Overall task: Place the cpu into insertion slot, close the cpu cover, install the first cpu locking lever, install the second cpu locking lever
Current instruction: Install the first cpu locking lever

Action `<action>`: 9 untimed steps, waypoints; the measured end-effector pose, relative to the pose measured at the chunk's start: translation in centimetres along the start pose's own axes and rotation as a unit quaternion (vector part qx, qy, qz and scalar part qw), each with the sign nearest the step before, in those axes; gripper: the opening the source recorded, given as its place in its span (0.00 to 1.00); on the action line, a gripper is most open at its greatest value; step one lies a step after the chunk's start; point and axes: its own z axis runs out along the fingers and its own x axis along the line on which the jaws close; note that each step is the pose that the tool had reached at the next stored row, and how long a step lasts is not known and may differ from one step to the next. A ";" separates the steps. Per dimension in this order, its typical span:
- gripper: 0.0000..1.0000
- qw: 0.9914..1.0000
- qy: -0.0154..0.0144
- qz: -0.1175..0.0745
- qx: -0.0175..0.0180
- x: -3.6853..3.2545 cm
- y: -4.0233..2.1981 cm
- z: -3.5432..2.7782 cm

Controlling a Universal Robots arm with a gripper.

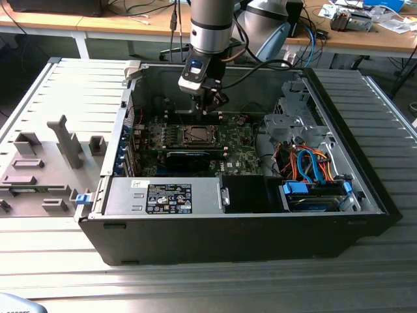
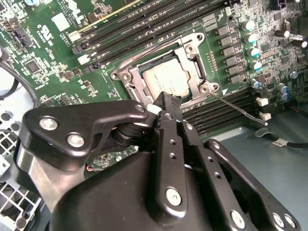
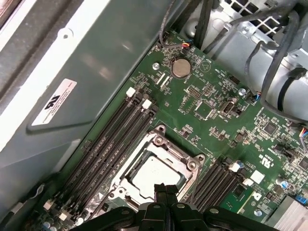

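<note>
Ribbed metal table [image 1: 195, 287] with wooden desks [image 1: 117, 23] behind it and an open computer case [image 1: 260, 241] lying on it.

Exterior view: my arm stands over the case. My gripper [image 1: 210, 103] hangs just above the insertion slot [image 1: 195, 135] on the green board. Blue and orange cables [image 1: 313, 163] lie toward the exterior view's right.

First wrist view: the cpu [image 3: 154, 175] lies flat in the slot. Its silver top shows through the window of the cpu cover [image 3: 185, 163], which is folded down over it. My fingertips [image 3: 161, 190] are pressed together with nothing between them, close over the cover's edge; I cannot tell whether they touch it. Memory slots [image 3: 110, 144] flank the socket, and a coin cell [image 3: 180, 68] sits farther along the board.

Second wrist view: a thin metal lever [image 2: 240, 109] runs out from the socket's corner, angled away from the frame.
</note>
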 end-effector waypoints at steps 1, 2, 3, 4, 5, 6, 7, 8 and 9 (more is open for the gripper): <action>0.11 1.000 0.000 -0.002 0.000 0.00 0.00 0.00; 0.11 1.000 0.000 -0.006 0.000 0.00 0.00 0.00; 0.11 1.000 0.000 -0.010 0.000 0.00 0.00 0.00; 0.11 1.000 0.000 -0.013 0.000 0.00 0.00 0.00; 0.11 1.000 -0.001 -0.017 0.000 0.00 0.00 0.00; 0.11 1.000 -0.001 -0.019 0.000 0.00 0.00 0.00; 0.11 1.000 -0.001 -0.021 -0.001 0.00 0.00 0.00; 0.11 1.000 -0.001 -0.024 -0.001 0.00 0.00 0.00; 0.11 1.000 -0.001 -0.028 -0.001 0.00 0.00 0.00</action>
